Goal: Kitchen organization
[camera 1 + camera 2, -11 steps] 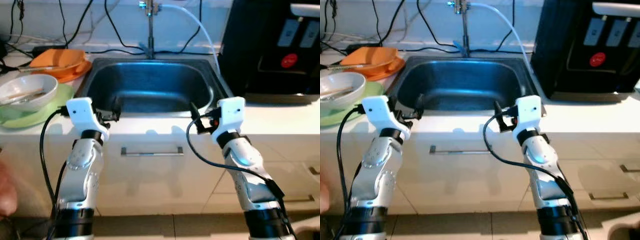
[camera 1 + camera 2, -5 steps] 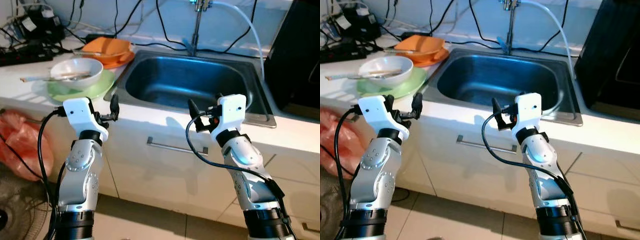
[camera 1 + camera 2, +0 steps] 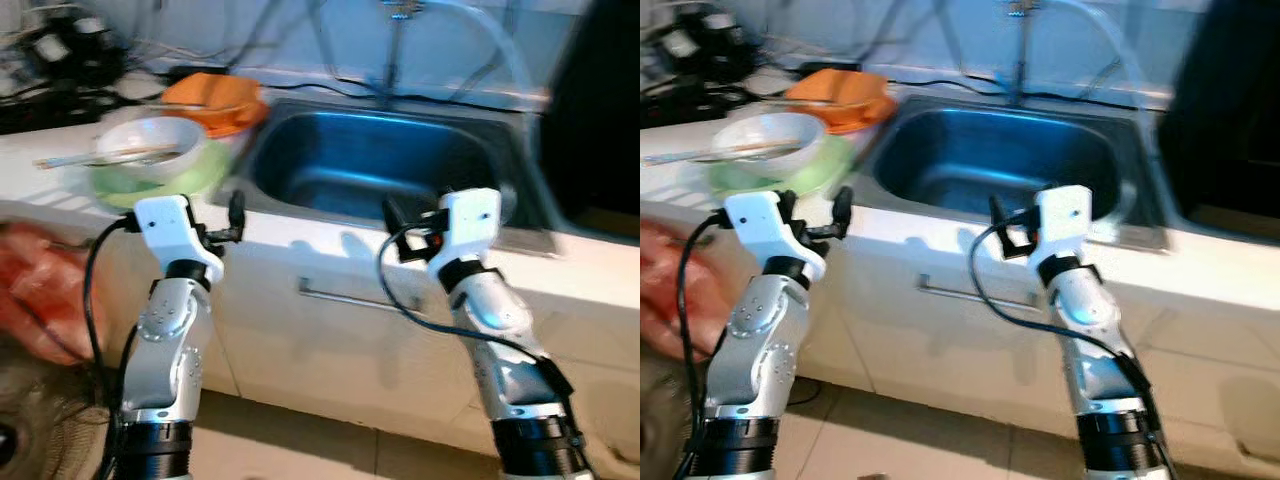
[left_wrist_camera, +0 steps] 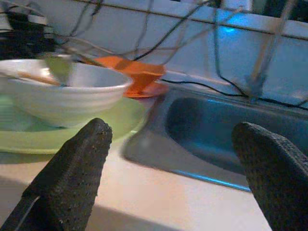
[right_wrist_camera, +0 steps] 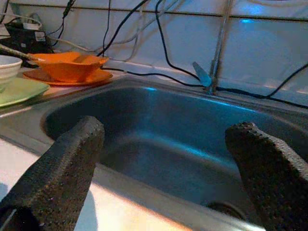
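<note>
A white bowl [image 3: 150,145] holding chopsticks and a spoon sits on a green plate [image 3: 200,175] on the counter, left of the steel sink [image 3: 390,160]. Behind them an orange bowl [image 3: 215,93] rests on an orange plate. My left gripper [image 3: 232,220] is open and empty, level with the counter's front edge, near the green plate. In the left wrist view the white bowl [image 4: 62,91] and the green plate [image 4: 72,130] lie just beyond its fingers [image 4: 72,178]. My right gripper [image 3: 395,228] is open and empty in front of the sink [image 5: 183,139].
A faucet [image 3: 398,40] with a hose and several black cables runs along the back wall. A black appliance [image 3: 600,120] stands right of the sink. A drawer handle [image 3: 345,298] is below the counter. A red plastic bag [image 3: 40,290] hangs at the lower left.
The camera turned left over the last second, bringing the dishes into fuller view, and the picture is now blurred. Both grippers stay open and held before the counter.
</note>
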{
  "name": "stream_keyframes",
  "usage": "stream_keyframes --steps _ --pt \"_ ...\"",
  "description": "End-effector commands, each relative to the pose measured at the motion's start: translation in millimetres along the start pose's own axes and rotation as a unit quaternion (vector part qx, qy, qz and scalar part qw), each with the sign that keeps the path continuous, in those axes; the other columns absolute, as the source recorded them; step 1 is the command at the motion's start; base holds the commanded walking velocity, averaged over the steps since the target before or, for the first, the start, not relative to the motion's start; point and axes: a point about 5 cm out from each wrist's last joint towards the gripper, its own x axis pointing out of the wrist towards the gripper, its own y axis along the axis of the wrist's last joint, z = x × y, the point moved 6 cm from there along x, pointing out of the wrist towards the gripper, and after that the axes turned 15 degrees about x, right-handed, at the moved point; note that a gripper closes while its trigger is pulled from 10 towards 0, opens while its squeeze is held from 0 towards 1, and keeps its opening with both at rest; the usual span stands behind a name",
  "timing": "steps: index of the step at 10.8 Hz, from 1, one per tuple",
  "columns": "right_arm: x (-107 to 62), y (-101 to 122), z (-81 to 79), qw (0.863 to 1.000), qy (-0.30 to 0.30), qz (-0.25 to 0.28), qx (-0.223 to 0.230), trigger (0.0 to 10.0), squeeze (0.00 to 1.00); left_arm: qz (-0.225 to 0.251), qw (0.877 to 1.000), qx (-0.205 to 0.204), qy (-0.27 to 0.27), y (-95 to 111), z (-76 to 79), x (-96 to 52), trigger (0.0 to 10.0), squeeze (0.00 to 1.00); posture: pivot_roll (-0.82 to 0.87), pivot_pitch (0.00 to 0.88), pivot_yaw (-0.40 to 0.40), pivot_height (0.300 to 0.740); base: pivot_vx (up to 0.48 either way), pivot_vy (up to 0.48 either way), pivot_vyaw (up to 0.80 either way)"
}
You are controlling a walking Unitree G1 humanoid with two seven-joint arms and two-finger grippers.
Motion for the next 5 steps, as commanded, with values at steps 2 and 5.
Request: stream_keyframes --steps 2,5 --pt "0.8 3.2 -3.7 1.0 0.004 0.007 0.001 10.0 0.0 0.005 1.0 0.001 0.001 5.4 -3.3 1.4 10.0 0.0 0.02 0.0 -0.002 0.74 0.0 0.465 0.0" --pt "0.5 3.6 -2.2 1.0 0.0 0.008 0.0 10.0 0.0 0.001 1.0 0.0 -0.007 4.2 0.9 2.3 10.0 0.0 0.02 0.0 -0.003 0.74 0.0 0.31 0.0"
